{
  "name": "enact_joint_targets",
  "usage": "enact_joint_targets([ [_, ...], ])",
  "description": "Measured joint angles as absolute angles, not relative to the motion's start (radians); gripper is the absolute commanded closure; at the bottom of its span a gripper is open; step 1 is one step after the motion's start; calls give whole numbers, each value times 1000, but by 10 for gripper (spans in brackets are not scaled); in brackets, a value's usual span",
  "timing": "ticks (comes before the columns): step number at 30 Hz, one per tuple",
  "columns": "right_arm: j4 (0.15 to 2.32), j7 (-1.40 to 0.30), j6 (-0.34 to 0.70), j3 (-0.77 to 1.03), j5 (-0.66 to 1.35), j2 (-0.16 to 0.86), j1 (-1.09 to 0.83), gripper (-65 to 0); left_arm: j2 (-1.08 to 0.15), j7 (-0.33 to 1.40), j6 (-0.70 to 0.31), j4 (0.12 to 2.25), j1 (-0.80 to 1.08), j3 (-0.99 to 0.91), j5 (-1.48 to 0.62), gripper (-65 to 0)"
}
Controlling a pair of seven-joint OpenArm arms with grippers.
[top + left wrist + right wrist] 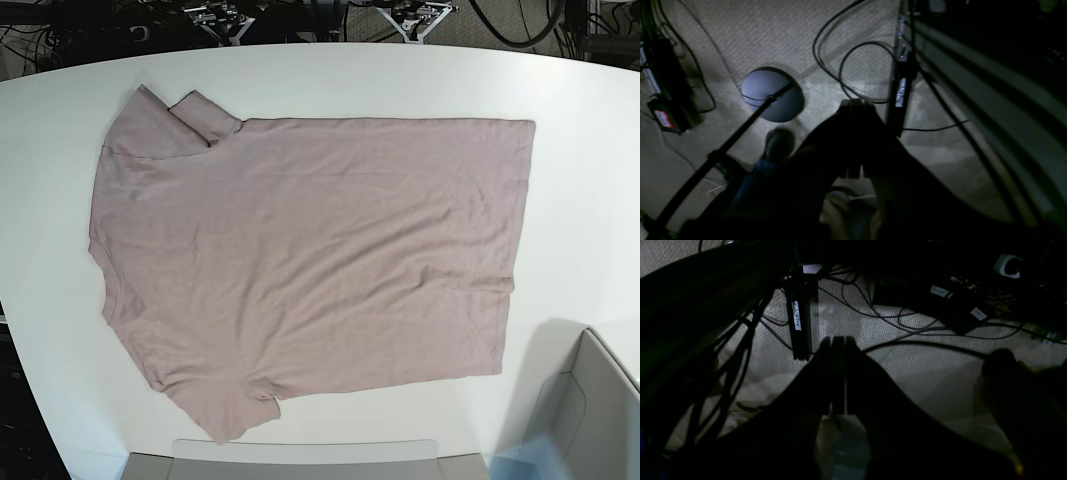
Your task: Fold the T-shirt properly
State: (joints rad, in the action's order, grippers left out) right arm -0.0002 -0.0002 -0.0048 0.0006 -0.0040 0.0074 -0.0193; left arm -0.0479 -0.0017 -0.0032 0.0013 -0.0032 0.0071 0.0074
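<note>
A: T-shirt (pixel 300 260) lies flat on the bench (pixel 580 180), unfolded; no fold is begun.

B: Your left end effector (pixel 853 103) and right end effector (pixel 837 340) are closed, empty, beside the bench. You open them, then take one side edge.

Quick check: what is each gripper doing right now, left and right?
Left gripper: closed, holding nothing, off the table above the floor.
Right gripper: closed, holding nothing, also above the floor.
</note>
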Motion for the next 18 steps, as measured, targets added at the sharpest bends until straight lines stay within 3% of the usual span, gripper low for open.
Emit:
enact_joint_targets([
  [14,13,-3,-5,-1,-5,8,-14,-4,-83,-2,-3,1,25,7,7,-2],
  [18,28,62,-5,-1,-30,7,-34,-4,-80,-2,-3,1,22,7,7,-2],
])
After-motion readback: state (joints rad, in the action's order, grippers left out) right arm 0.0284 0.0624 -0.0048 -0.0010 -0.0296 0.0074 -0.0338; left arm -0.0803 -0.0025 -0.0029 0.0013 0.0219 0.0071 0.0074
